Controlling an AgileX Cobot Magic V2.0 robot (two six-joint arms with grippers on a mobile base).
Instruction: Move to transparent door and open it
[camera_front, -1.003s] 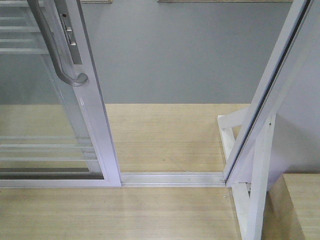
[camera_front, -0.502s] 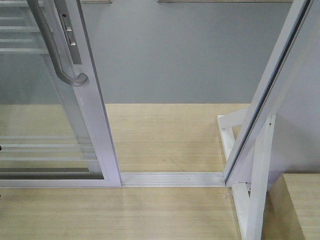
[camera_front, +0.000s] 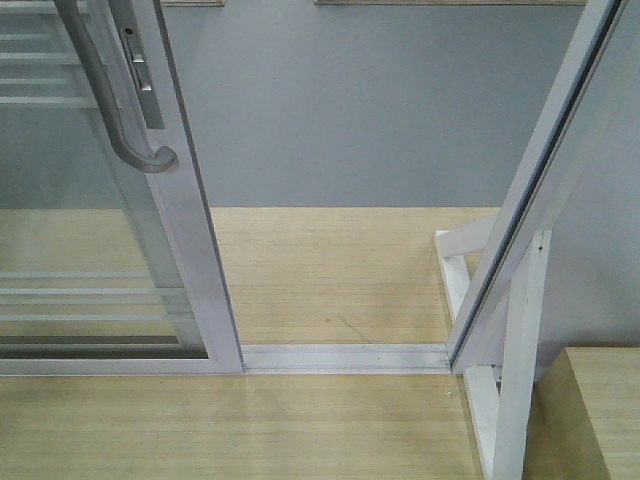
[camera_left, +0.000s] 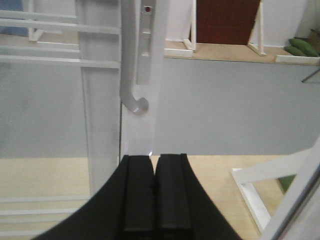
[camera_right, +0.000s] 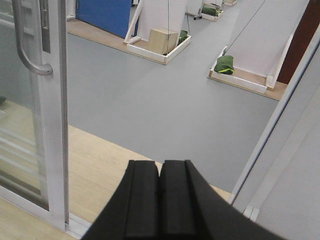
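The left gripper (camera_left: 153, 192), black fingers pressed together with nothing between them, sits at the bottom centre of its wrist view, aimed just below the curved grey metal pull handle (camera_left: 131, 75). The right gripper (camera_right: 160, 197) is likewise closed and empty, low in its frame. The tall clear-glass sliding door in a white frame (camera_front: 190, 230) stands at the left of the front view, already slid aside along the floor track (camera_front: 345, 356). To widen the gap well, I would hook the handle's lower curve and pull steadily leftward, parallel to the track.
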